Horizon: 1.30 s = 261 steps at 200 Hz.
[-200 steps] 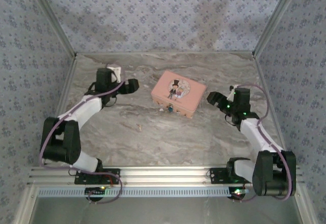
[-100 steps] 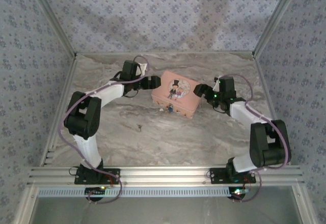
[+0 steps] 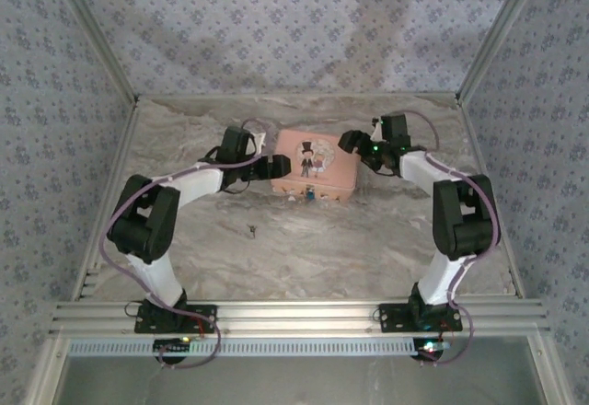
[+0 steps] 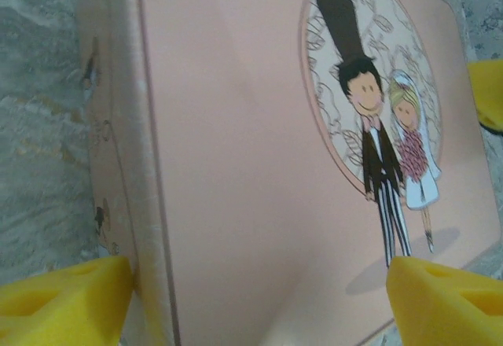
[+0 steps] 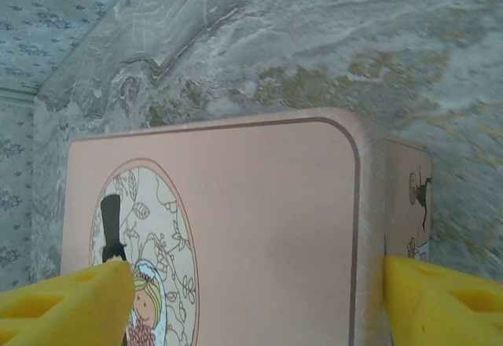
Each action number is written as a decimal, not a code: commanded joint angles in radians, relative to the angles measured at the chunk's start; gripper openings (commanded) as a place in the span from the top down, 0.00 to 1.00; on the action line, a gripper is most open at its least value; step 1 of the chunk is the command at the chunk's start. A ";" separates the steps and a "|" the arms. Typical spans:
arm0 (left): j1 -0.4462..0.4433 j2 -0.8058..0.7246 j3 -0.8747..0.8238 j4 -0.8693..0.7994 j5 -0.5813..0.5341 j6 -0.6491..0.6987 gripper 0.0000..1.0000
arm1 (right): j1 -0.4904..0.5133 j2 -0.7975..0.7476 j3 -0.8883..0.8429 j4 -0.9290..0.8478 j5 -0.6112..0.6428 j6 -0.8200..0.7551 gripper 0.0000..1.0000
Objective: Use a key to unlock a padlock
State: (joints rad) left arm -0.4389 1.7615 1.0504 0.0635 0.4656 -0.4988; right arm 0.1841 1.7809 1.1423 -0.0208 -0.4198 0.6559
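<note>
Both partly closed, the left gripper [image 3: 282, 164] and right gripper [image 3: 348, 140] flank the tin [image 3: 336, 171] at 9 and 2 o'clock; the padlock [image 3: 310, 195] sits on its 6 o'clock wall, the key [image 3: 252, 230] off at about 7 o'clock, long axis roughly 12-to-6

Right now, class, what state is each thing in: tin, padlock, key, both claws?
pink tin: lid shut, flat on table.
padlock: on tin's front; locked or not, unclear.
key: lying loose on table.
left claw: partly closed, straddling tin.
right claw: partly closed, straddling tin.
</note>
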 commanded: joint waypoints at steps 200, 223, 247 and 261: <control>-0.056 -0.519 -0.142 -0.591 -0.505 -0.094 0.29 | 0.147 -0.418 -0.163 -0.338 0.148 -0.278 0.32; -0.126 -0.527 -0.178 -0.651 -0.528 -0.127 0.37 | 0.199 -0.517 -0.231 -0.326 0.126 -0.283 0.40; -0.175 -0.502 -0.218 -0.672 -0.520 -0.194 0.46 | 0.250 -0.600 -0.293 -0.300 0.127 -0.256 0.45; -0.215 -0.475 -0.239 -0.651 -0.520 -0.222 0.48 | 0.282 -0.628 -0.316 -0.295 0.151 -0.250 0.45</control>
State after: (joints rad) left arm -0.6067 1.2549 0.8459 -0.5350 -0.0353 -0.6468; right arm 0.4232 1.2053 0.8658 -0.3176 -0.2840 0.3992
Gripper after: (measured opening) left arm 0.541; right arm 0.549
